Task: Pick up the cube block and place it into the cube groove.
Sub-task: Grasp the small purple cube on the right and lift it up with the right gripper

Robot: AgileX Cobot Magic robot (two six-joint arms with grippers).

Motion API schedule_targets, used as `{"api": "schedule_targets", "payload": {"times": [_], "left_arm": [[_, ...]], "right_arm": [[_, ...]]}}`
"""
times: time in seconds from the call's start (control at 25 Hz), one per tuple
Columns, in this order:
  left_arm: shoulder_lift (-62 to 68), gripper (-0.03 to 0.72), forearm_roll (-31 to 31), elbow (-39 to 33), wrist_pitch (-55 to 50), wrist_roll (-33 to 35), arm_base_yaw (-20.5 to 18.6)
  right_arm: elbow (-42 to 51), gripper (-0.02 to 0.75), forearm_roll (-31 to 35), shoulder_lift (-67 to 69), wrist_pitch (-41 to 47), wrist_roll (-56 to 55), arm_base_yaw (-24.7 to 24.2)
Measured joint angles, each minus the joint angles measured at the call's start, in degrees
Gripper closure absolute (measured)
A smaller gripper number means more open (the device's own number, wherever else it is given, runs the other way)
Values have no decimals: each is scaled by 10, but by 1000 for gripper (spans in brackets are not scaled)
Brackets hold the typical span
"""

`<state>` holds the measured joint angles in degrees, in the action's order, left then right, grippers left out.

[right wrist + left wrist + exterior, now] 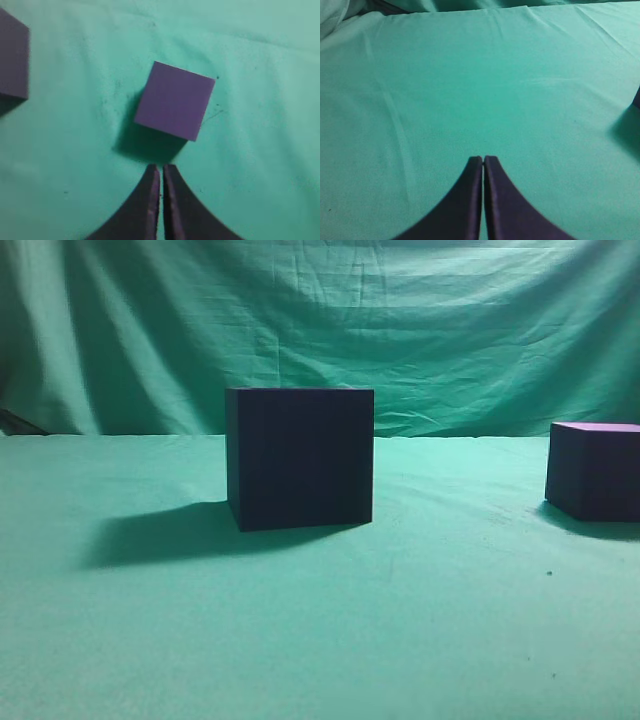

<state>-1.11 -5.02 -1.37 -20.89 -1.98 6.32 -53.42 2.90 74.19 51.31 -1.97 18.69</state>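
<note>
Two dark cubes on a green cloth, seen along the table at object height.

The large dark navy-purple box [300, 458] stands upright near the middle of the green cloth-covered table [320, 640], casting a shadow to its left; its top and any recess are hidden from this angle. The small purple cube block [596, 470] sits well apart at the right edge, partly cropped. A wrinkled green backdrop [330, 320] hangs behind.

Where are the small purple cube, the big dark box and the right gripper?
small purple cube [174, 100], right wrist view, top face.
big dark box [305, 455], exterior view, front face.
right gripper [161, 168], right wrist view, between fingertips.
</note>
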Motion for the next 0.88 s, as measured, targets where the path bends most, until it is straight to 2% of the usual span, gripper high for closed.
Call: {"api": "schedule_targets", "payload": {"times": [0.08,0.12,0.16,0.2,0.24,0.44,0.52,0.56,0.88], "left_arm": [[0,688,0,0,0,0,0],[0,688,0,0,0,0,0],[0,688,0,0,0,0,0],[0,688,0,0,0,0,0],[0,688,0,0,0,0,0],[0,688,0,0,0,0,0],[0,688,0,0,0,0,0],[0,688,0,0,0,0,0],[0,688,0,0,0,0,0]], "right_arm": [[-28,738,-9,46,24,-10,0],[-42,690,-9,63,33,-12,0],[-53,690,-10,82,39,-13,0],[-64,608,-10,99,41,-13,0],[-74,563,-10,115,42,-14,0],[-97,237,-8,166,39,-32,0],[-97,130,-8,179,32,-44,0],[-97,106,-9,185,26,-51,0],[-98,113,-41,238,-10,-92,0]]}}
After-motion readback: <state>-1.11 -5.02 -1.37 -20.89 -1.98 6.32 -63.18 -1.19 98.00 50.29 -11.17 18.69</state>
